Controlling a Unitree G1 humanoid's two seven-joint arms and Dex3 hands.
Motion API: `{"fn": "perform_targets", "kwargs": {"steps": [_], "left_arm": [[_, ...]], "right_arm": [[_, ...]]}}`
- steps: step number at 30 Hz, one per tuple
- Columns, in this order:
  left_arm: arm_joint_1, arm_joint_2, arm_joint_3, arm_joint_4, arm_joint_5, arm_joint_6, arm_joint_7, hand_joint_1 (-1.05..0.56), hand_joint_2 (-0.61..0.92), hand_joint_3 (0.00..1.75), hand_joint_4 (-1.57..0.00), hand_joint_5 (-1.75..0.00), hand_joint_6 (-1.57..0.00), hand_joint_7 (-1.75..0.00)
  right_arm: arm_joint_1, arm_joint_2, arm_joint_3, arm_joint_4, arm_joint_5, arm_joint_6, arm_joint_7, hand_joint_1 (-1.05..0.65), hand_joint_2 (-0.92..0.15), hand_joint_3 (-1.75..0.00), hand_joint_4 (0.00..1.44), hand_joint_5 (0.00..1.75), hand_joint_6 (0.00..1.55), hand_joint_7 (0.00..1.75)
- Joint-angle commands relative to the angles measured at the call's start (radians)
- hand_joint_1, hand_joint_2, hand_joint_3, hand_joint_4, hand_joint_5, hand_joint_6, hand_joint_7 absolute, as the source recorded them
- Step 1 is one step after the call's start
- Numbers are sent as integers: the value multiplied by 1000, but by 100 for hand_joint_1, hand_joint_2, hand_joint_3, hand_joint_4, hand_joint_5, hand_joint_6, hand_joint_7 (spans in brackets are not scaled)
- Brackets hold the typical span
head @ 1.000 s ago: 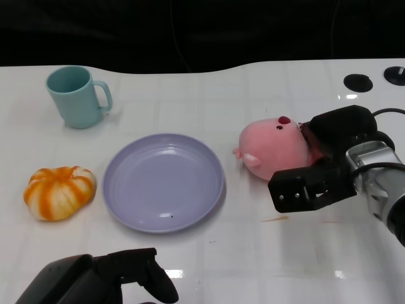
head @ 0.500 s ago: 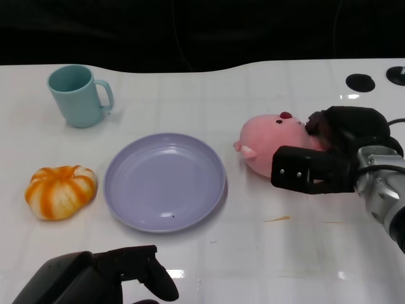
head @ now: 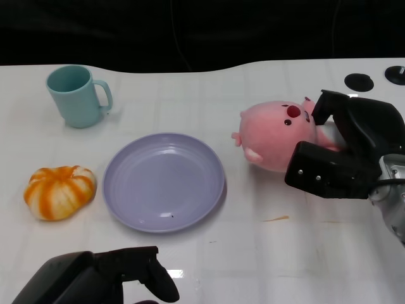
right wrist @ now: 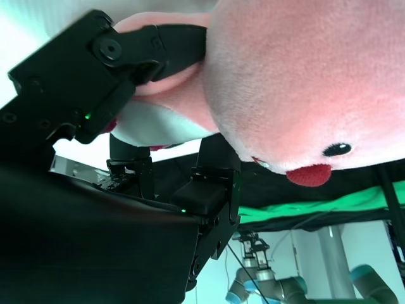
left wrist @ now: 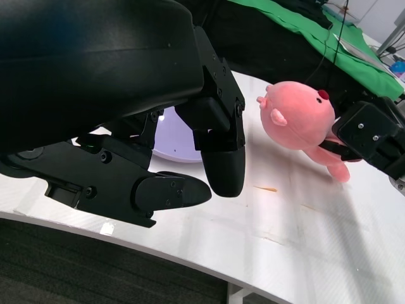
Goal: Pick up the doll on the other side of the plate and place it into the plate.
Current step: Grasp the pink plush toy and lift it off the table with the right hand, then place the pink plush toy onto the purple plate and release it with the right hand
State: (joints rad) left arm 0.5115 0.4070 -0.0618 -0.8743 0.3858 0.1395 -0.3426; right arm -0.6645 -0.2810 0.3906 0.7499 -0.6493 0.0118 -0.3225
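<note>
The pink plush doll with a red nose is held in my right hand, lifted off the table just right of the lavender plate. The hand's fingers wrap its body from the right, and its head points toward the plate. The left wrist view shows the doll in the air above the white table, gripped by the right hand. In the right wrist view the doll fills the frame, with black fingers pressed into it. My left hand hovers above the near table edge, holding nothing, fingers closed.
A teal mug stands at the back left. An orange-and-white pumpkin lies left of the plate. Two black round holes sit in the table at the far right. A small orange mark is on the table below the doll.
My right hand has closed around the doll and lifted it off the table, tilting its face upward. The left hand has stayed put.
</note>
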Motion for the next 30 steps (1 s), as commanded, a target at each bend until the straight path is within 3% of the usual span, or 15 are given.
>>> {"fn": "perform_targets", "kwargs": {"steps": [1,10,17,30], "left_arm": [[6,15,-11,-7,8,-47,-11,-20,92,39,-61,-171,-70,-95],[-6,13,-25,5,13,-51,-9,-20,92,40,-60,-172,-69,-96],[-12,7,-42,1,20,-35,-10,-21,92,40,-60,-171,-69,-94],[-25,-13,-94,-16,70,-7,-7,-21,92,40,-60,-172,-70,-93]], "right_arm": [[11,-13,-33,-44,20,-9,-5,-21,-43,-107,92,175,68,175],[3,35,-48,-181,55,-28,38,-23,-39,-131,98,175,76,175],[-25,105,-24,-280,48,-21,100,-25,-39,-124,94,175,71,175],[-108,261,62,-182,16,-12,149,-23,-31,-135,99,175,75,175]]}}
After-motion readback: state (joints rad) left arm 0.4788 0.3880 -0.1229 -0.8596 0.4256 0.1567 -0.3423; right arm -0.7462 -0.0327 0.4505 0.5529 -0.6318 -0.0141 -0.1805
